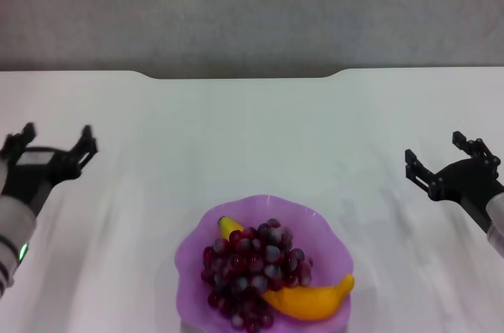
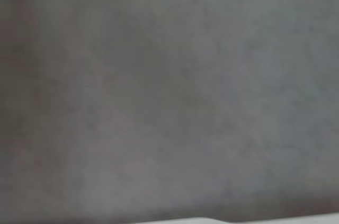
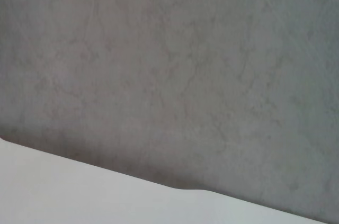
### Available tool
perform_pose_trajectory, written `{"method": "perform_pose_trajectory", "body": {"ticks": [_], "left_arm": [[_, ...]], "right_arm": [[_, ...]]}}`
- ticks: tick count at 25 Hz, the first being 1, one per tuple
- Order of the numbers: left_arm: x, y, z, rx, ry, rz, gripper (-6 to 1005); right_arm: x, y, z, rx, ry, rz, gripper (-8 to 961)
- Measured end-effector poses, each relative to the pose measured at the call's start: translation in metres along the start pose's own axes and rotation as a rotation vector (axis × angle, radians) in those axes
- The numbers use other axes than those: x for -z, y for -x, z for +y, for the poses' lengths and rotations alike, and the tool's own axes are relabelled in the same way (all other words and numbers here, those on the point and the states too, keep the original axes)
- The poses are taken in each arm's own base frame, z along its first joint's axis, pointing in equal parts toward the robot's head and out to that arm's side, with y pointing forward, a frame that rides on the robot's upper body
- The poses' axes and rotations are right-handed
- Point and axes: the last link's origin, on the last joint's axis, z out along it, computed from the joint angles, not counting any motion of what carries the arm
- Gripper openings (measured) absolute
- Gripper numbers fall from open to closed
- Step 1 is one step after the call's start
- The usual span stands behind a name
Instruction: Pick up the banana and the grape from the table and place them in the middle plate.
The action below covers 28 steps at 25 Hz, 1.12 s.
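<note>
Two fruits lie together in the middle plate (image 1: 327, 232), the purple dish with the wavy rim at the lower centre of the head view. The grape (image 1: 253, 271) is a dark red-purple bunch piled in the middle of the dish, and it covers the middle part of the banana (image 1: 313, 300). One end of the banana shows at the upper left of the bunch, and its thicker yellow-orange part comes out at the lower right and reaches the rim. The plate stands on the white table (image 1: 252, 136). The left gripper (image 1: 52, 144) hangs at the left edge of the frame, well apart from the plate, with its two black fingers spread and nothing between them. The right gripper (image 1: 442, 156) hangs at the right edge, also far from the plate, its fingers parted and empty.

From the left wrist view I see only a grey wall (image 2: 169, 91) and a thin white strip of the table at the bottom edge.

From the right wrist view the same grey wall fills most of the frame, and the white table edge with its notch lies across the lower part.
</note>
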Motion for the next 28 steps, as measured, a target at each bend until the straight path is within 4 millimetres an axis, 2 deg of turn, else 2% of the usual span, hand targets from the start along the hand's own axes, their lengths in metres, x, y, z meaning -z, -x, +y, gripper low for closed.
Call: {"method": "perform_pose_trajectory", "body": {"ticks": [3, 7, 12, 21, 28], "left_arm": [[0.008, 0.017, -0.012, 0.033, -0.033, 0.09, 892], [0.018, 0.028, -0.03, 0.115, 0.002, 0.202, 892], [0.012, 0.038, -0.051, 0.148, 0.0, 0.164, 893], [0.005, 0.047, -0.055, 0.173, -0.032, 0.079, 893], [0.003, 0.046, -0.054, 0.178, -0.034, 0.084, 893]], "right_arm": [[0.0, 0.001, 0.0, -0.001, 0.001, -0.002, 878], [-0.003, 0.004, 0.001, 0.004, 0.008, -0.009, 877], [-0.007, 0.008, 0.004, 0.008, 0.019, -0.021, 877], [-0.007, 0.01, -0.001, 0.056, -0.022, -0.038, 877], [0.009, 0.016, -0.002, 0.089, -0.059, -0.148, 877]]}}
